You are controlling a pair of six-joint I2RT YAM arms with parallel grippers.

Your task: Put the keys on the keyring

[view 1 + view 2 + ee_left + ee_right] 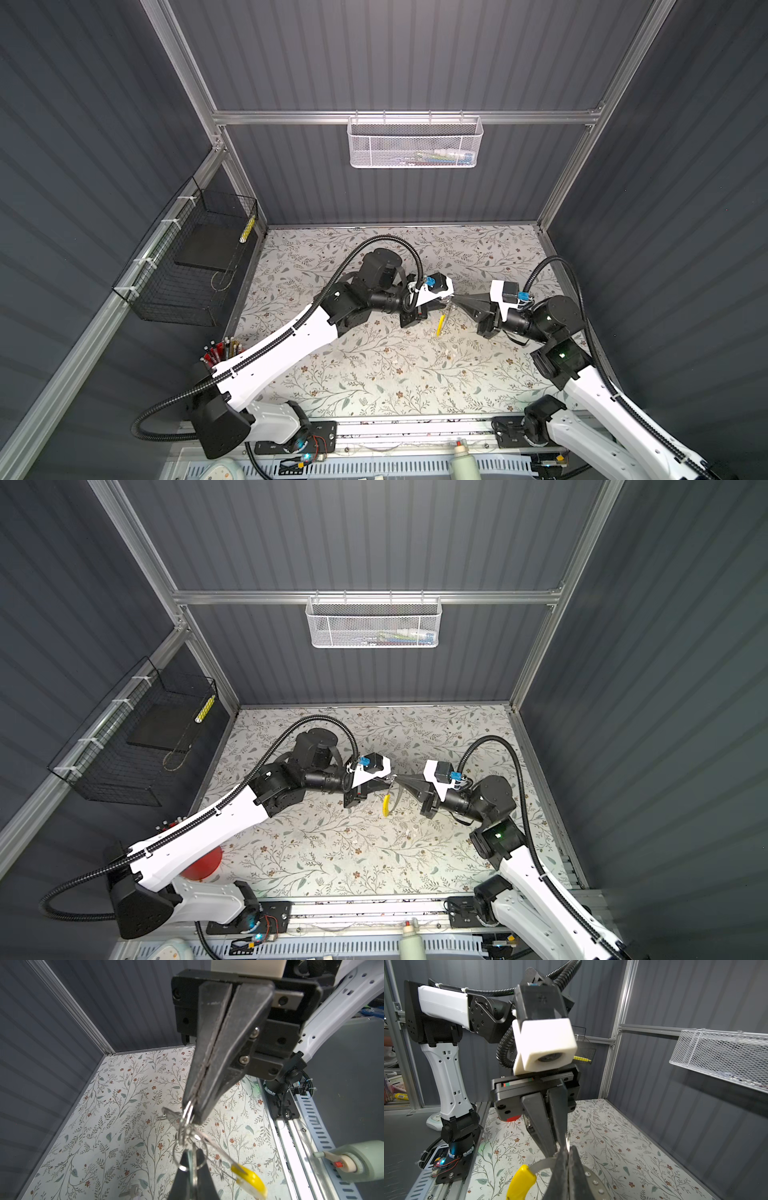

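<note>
Top view, floral tabletop [374, 374], grey ribbed walls [395, 62], keyring [441, 325] hanging over it

Scanning for lettering, and nothing legible turns up anywhere. The yellow strip [248, 230] in the black wire basket [174, 307] carries dark marks, too small to read. The packets [440, 157] in the white mesh basket [374, 145] show colour, but no print resolves.
</note>
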